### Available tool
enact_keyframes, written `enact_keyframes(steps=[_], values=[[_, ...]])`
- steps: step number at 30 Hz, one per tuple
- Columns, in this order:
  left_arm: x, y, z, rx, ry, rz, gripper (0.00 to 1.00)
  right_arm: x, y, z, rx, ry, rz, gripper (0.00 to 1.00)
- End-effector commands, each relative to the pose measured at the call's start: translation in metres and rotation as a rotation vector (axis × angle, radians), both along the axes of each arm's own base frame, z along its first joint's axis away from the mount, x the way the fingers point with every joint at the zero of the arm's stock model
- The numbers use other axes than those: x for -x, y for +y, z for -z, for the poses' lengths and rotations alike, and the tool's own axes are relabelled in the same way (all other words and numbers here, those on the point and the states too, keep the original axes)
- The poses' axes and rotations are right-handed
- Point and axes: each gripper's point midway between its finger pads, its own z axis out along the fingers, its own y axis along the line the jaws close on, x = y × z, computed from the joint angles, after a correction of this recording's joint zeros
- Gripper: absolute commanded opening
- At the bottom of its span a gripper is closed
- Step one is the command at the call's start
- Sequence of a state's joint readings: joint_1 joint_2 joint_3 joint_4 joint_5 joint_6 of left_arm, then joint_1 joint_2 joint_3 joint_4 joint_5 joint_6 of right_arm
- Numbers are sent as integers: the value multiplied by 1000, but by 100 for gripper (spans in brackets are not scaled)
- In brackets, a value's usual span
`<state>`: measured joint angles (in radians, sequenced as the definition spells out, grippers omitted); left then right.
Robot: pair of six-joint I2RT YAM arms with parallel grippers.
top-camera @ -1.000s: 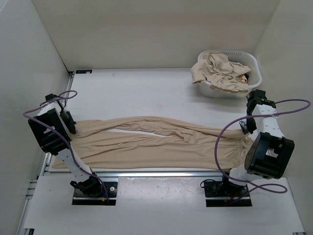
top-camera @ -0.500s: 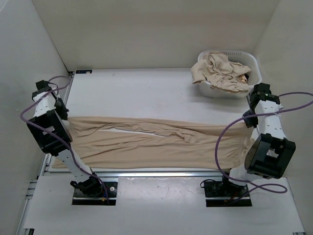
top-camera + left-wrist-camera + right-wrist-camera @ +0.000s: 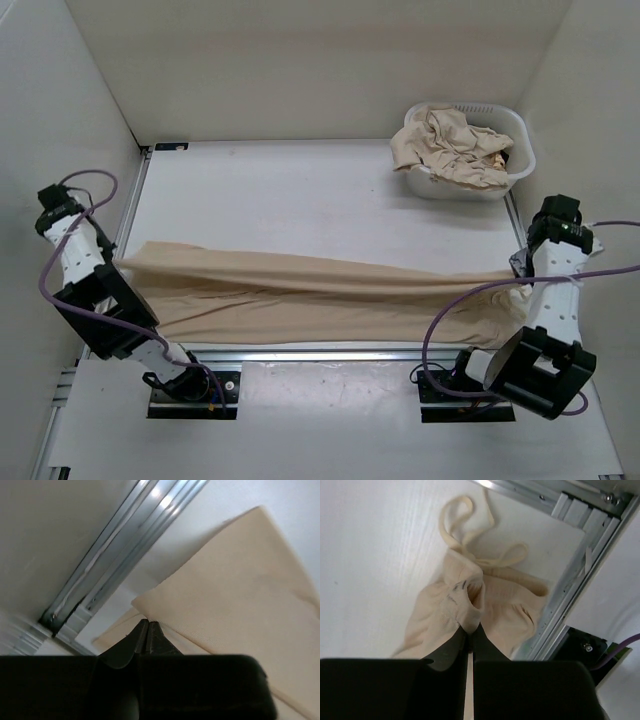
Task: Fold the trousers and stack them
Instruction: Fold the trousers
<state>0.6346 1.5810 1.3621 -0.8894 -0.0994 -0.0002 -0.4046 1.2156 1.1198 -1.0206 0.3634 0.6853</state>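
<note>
Item: light beige thin-fabric trousers (image 3: 320, 300), stretched left to right along the bench's near edge, upper fold lifted taut.
Left gripper (image 3: 147, 626): fingers clamped on the leg-hem corner, left edge.
Right gripper (image 3: 469, 630): clamped on the gathered waist, right edge.
Long axis: claw to claw.
White plastic basket (image 3: 455, 187) of like cloth: far right corner, well apart.

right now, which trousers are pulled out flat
The trousers stretched between the left gripper and right gripper, an end pinched in each; the other trousers sit crumpled in the white basket.
</note>
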Motion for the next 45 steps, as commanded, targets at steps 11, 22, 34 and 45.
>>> enact_keyframes(steps=[11,22,34,45], values=[[-60,-2,-41,21,-137,102,14,-84,-6,-20,-109,-115,-60,0],[-80,6,-112,-90,-228,111,14,-35,3,-58,-129,-148,-25,0],[64,-22,26,97,13,-78,14,53,15,26,-77,48,48,0],[104,7,48,78,27,-239,14,42,-5,52,-178,115,86,0]])
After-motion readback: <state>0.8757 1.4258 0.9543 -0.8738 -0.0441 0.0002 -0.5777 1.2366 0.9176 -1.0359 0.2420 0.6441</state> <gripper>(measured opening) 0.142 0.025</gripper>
